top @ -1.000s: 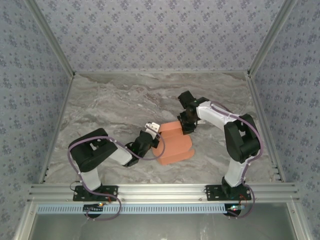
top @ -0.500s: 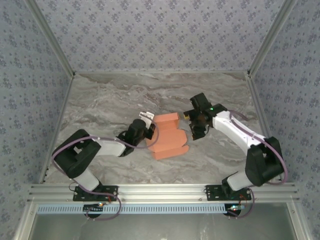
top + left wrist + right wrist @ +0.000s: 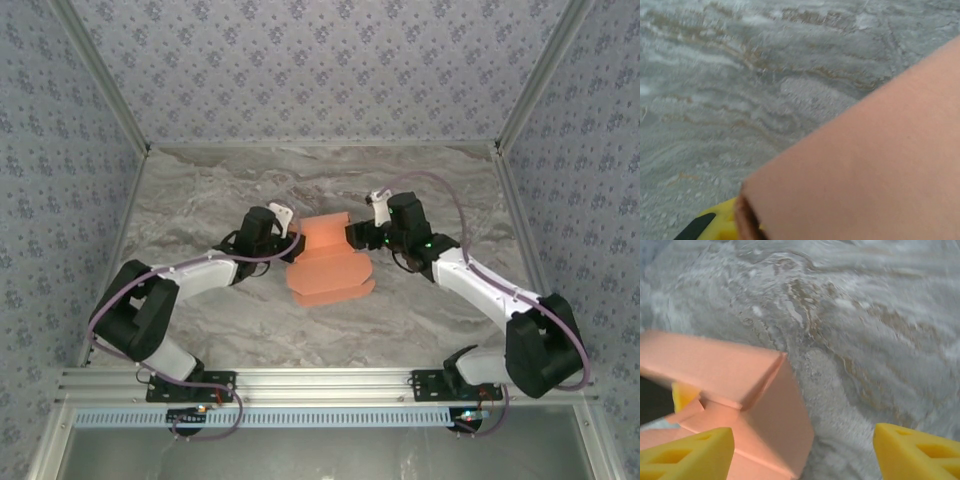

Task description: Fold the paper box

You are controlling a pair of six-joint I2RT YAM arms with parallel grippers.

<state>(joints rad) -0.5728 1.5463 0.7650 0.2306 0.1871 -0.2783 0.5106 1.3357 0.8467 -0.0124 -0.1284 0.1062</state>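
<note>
The paper box [image 3: 328, 270] is a salmon-orange, partly folded piece lying mid-table, with an upright section at its far end. My left gripper [image 3: 288, 243] is at its left side, shut on a wall of the box. In the left wrist view that wall [image 3: 880, 165] covers the lower right, and one yellow finger [image 3: 720, 226] peeks out beneath its edge. My right gripper [image 3: 353, 236] is at the box's far right corner. Its yellow fingers stand wide open, with a folded corner of the box [image 3: 765, 410] just inside the left finger [image 3: 687, 452].
The grey marble tabletop [image 3: 200, 200] is enclosed by patterned walls [image 3: 60, 180] on three sides. An aluminium rail [image 3: 320, 380] runs along the near edge, where both arm bases sit.
The left gripper carried the box away from the rail and to the left. The right gripper rose and turned by the box's right side, and opened wider.
</note>
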